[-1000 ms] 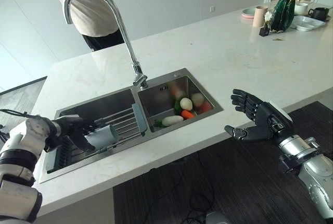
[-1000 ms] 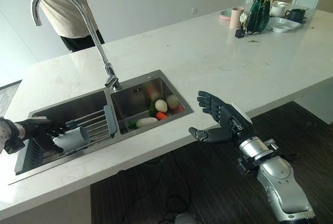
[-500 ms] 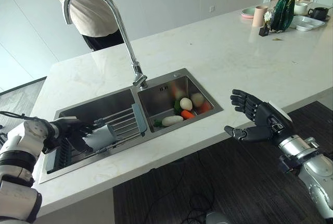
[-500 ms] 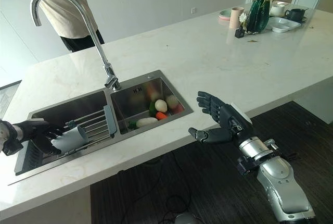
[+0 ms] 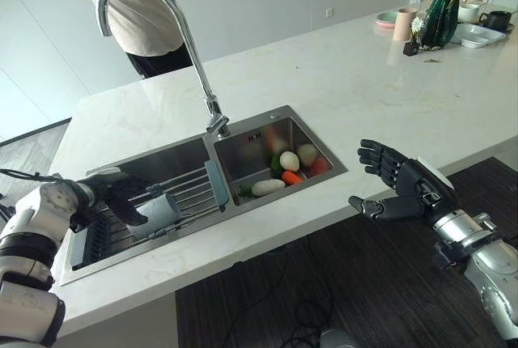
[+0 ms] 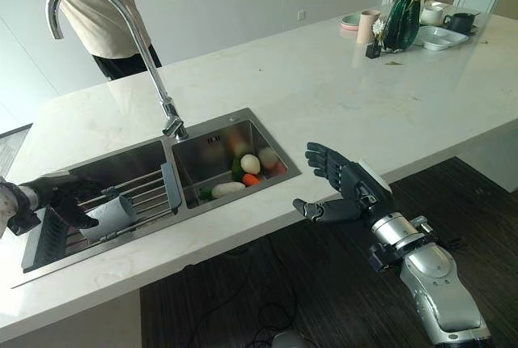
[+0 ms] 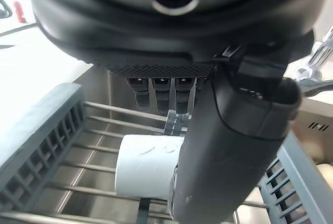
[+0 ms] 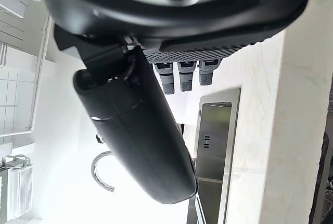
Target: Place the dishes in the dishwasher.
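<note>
A pale grey cup (image 5: 164, 211) lies on its side on the wire rack (image 5: 193, 191) across the left basin of the steel sink (image 5: 259, 121). My left hand (image 5: 113, 193) hovers just over the cup's left end, fingers straight and open, thumb beside the cup (image 7: 145, 171) without closing on it. My right hand (image 5: 403, 184) hangs open in front of the counter's front edge, over the dark floor, holding nothing.
Vegetables (image 5: 288, 165) lie in the right basin. A tall curved faucet (image 5: 162, 24) rises behind the sink. A person (image 5: 137, 8) stands across the counter. At the far right corner sit a pink cup (image 5: 402, 24), a green vase (image 5: 441, 18), a dark mug (image 5: 495, 20) and a tray (image 5: 477, 36).
My left hand has moved a little: its fingers are open as before. The cup rests on the rack. The right hand has not moved.
</note>
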You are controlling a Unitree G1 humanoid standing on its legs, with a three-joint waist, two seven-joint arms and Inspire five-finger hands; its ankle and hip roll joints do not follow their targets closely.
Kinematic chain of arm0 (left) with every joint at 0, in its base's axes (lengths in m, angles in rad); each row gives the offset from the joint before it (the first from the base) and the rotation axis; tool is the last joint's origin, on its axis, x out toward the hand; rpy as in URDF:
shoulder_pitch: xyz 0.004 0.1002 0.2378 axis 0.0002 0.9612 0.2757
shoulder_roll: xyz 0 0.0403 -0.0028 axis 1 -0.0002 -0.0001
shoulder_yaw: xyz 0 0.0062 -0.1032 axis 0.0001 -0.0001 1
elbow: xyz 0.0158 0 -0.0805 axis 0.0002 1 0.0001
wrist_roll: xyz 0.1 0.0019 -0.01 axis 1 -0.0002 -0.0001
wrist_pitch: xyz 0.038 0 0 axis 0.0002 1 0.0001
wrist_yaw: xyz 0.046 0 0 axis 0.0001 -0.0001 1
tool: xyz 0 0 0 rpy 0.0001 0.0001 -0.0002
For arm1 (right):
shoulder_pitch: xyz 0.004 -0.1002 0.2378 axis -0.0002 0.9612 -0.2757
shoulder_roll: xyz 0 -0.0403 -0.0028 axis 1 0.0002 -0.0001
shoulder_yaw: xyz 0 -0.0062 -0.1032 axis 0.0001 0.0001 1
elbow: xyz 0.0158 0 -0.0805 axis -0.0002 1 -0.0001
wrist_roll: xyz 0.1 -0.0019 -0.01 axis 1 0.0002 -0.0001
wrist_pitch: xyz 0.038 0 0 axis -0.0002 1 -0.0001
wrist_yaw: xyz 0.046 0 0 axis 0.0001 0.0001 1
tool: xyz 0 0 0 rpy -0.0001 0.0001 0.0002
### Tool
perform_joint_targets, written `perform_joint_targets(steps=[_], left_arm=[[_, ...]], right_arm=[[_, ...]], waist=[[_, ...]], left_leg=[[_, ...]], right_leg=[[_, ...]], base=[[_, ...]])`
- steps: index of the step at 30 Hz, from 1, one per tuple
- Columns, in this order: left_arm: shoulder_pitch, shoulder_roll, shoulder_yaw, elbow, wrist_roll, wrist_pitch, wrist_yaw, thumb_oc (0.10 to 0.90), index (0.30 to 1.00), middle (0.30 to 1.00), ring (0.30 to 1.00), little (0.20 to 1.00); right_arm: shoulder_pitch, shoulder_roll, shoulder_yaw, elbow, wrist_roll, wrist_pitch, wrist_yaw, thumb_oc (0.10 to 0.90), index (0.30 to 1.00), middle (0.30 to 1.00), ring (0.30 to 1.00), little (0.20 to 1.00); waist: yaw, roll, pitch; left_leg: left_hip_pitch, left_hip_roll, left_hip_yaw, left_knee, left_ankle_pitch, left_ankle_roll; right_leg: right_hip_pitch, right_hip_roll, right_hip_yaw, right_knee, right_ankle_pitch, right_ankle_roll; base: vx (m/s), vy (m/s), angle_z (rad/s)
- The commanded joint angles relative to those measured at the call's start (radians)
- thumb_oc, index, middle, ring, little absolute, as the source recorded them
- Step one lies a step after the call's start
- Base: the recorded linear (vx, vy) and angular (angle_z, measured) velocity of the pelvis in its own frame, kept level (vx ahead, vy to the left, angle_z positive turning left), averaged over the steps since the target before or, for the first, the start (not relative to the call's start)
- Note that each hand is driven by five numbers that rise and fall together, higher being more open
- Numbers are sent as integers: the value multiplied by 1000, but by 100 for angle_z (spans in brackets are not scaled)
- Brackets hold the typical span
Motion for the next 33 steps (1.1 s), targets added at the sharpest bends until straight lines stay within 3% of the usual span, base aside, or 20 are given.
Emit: perform_joint_targets(steps=[1, 16, 33], left_arm=[[-60, 41, 124, -35, -17, -43, 94, 800, 900, 900, 900, 900], [-36, 26, 110, 8, 6, -12, 4, 800, 900, 900, 900, 900], [-2, 1, 126, 35, 12, 3, 15, 800, 900, 900, 900, 900]], right_arm=[[-85, 0, -79, -64, 7, -122, -6, 800, 900, 900, 900, 900], [-77, -4, -83, -68, -5, -108, 7, 800, 900, 900, 900, 900], [-69, -23, -103, -73, -12, -103, 26, 800, 900, 900, 900, 900]], waist=[[-4, -8, -34], [-16, -6, -29], [-22, -16, -23]], left_leg=[[-38, -1, -18, 151, -195, 17], [-34, -1, -16, 151, -195, 19], [-34, -1, -8, 151, -197, 22]], right_leg=[[94, -42, -31, -92, 5, 96], [95, -39, -17, -92, 6, 96], [90, -35, -13, -92, 6, 95]], base=[[0, 0, 0], [16, 6, -1], [0, 11, -3]])
